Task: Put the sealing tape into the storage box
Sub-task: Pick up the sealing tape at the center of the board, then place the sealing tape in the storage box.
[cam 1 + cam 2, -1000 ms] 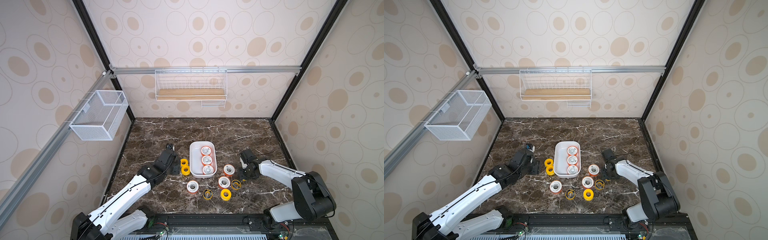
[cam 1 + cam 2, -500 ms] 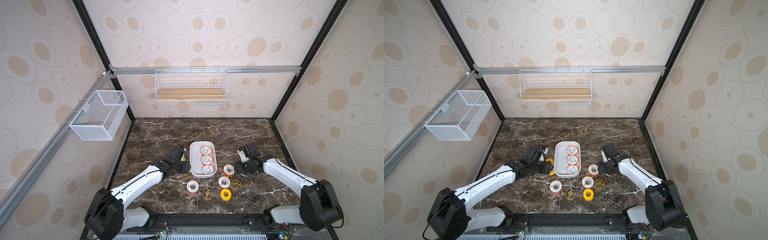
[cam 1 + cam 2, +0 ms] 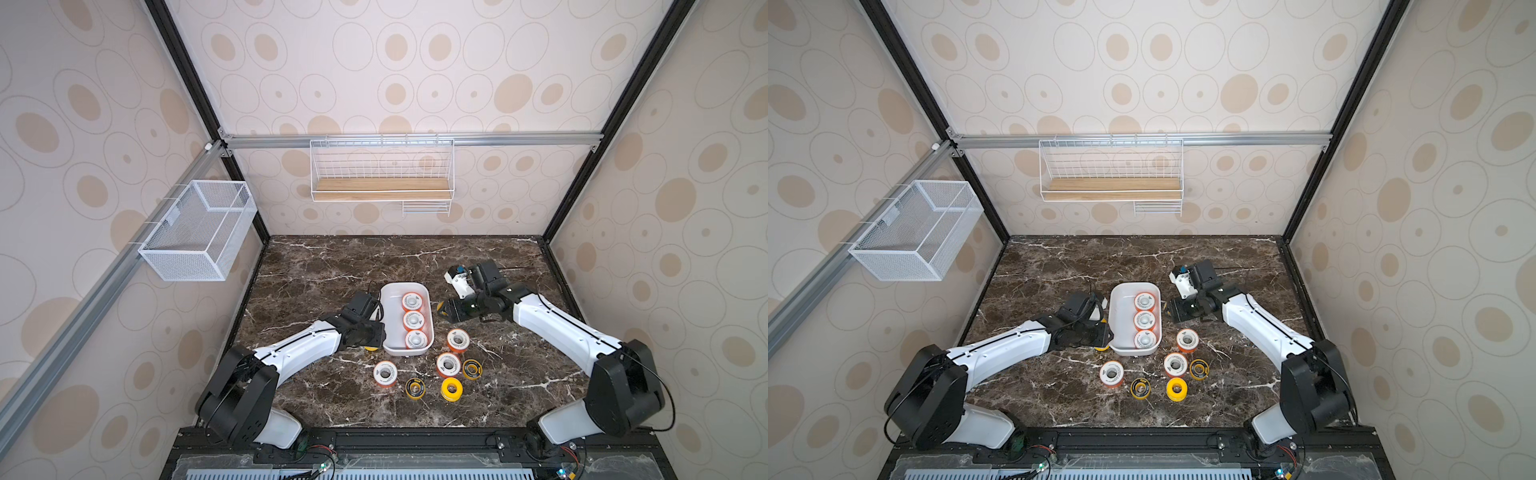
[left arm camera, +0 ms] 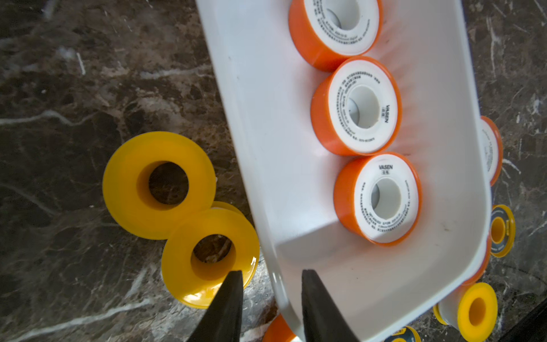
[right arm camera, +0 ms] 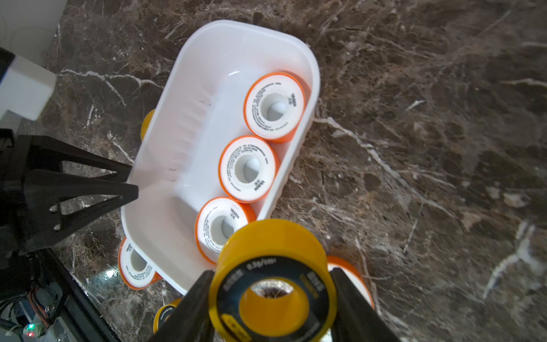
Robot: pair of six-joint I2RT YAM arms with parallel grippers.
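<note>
box (image 4: pixel 266 118): white plastic, smooth, glossy, a few scuffs. orange spools (image 4: pixel 355 106) inside it: shiny plastic rims, matt white printed faces. yellow spools (image 4: pixel 159 183) beside left gripper (image 4: pixel 271 271): smooth glossy plastic. black-faced spool (image 5: pixel 266 242) in right gripper (image 5: pixel 270 274): satin yellow rim, glossy label. fingers (image 4: pixel 228 311): matt black plastic. table (image 5: pixel 444 148): polished dark marble look, white veins.

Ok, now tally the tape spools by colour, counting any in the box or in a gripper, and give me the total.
Orange-rimmed white spools: 6 (3 in the storage box, 3 on the table)
Plain yellow spools: 3
Black-ringed yellow spools: 3 (1 held in the right gripper)
Total: 12
</note>
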